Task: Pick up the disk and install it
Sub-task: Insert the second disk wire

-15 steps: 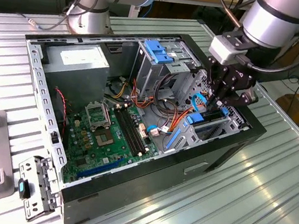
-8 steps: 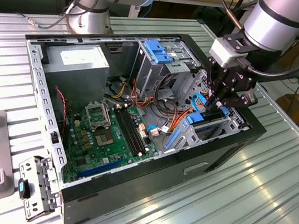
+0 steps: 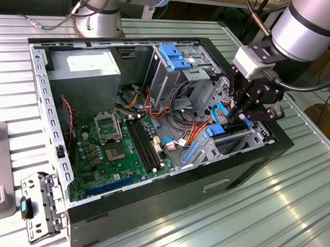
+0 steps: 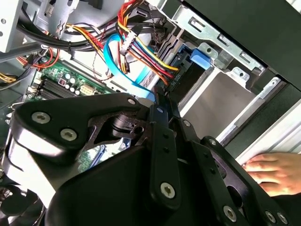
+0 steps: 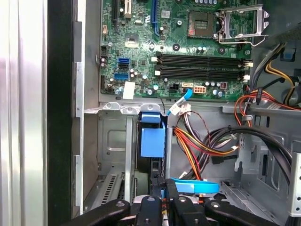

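Writing: you can make out a white label on the power supply (image 3: 90,64), but none of its print.
Pincer (image 5: 165,189): your fingers are nearly closed on the disk's edge, in both wrist views.
Disk (image 5: 153,141): dark drive with blue rails, standing on edge in the drive cage (image 3: 237,140), directly below the pincer.
Cables (image 4: 141,52): bundled just beside the pincer.
Hand (image 4: 275,172): rests on the table beside the case, away from the pincer.
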Controlling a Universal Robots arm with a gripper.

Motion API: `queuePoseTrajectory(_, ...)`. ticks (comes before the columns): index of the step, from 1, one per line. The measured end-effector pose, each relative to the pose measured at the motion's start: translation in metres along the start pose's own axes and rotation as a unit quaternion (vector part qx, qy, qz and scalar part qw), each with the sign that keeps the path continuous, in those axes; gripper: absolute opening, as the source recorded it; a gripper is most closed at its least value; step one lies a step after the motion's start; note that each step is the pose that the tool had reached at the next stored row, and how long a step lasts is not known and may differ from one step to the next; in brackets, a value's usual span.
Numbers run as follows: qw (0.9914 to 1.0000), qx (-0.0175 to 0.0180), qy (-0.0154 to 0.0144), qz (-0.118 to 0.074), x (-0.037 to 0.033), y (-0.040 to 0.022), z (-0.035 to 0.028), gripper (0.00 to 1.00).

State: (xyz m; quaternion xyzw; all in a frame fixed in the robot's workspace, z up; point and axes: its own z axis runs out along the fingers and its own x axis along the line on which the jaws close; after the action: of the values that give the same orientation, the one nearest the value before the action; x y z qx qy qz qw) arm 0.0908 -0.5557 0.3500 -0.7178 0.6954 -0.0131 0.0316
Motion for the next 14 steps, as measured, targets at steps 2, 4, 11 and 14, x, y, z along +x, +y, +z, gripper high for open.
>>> queuePoseTrajectory(2, 1.00000, 0.0000, -0.0008, 0.000, 0.0004, -0.0008, 0.0005, 0.16)
queuePoseTrajectory(4, 1.00000, 0.0000, -0.0014, 0.000, 0.0008, -0.0013, 0.0010, 0.16)
queuePoseTrajectory(11, 1.00000, 0.0001, -0.0028, 0.000, 0.0024, -0.0018, 0.0021, 0.16)
queuePoseTrajectory(14, 0.99999, 0.0002, -0.0034, 0.001, 0.0032, -0.0018, 0.0025, 0.16)
